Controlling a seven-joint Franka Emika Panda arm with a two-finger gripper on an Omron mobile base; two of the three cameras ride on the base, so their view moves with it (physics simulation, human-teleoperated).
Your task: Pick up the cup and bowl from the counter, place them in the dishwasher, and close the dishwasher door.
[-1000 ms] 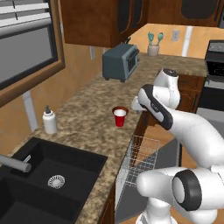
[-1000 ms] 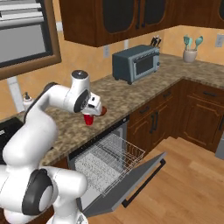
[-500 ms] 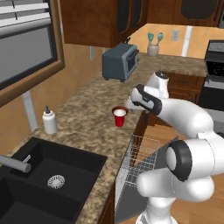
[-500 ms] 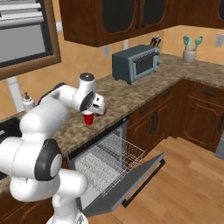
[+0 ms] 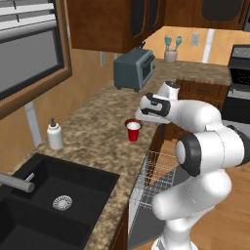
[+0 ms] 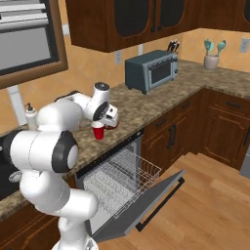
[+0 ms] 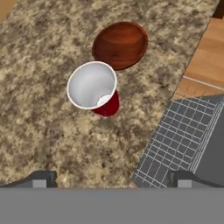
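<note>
While hand (image 7: 111, 178) hangs above tabletop (image 7: 39, 127), fingers spread wide, holding nothing. Red cup (image 7: 94, 88) stands upright on tabletop, near edge. Brown bowl (image 7: 120, 44) sits just beside cup. Dishwasher door (image 6: 146, 203) hangs open, white rack (image 6: 121, 177) pulled out below.

cup (image 7: 95, 87): smooth red plastic, white inside;
bowl (image 7: 120, 44): reddish-brown, smooth with a soft shine;
counter (image 7: 39, 127): speckled brown stone;
rack (image 6: 121, 178): thin white wire;
dishwasher door (image 6: 146, 201): flat dark grey;
cabinets (image 6: 222, 129): dark wood
</note>
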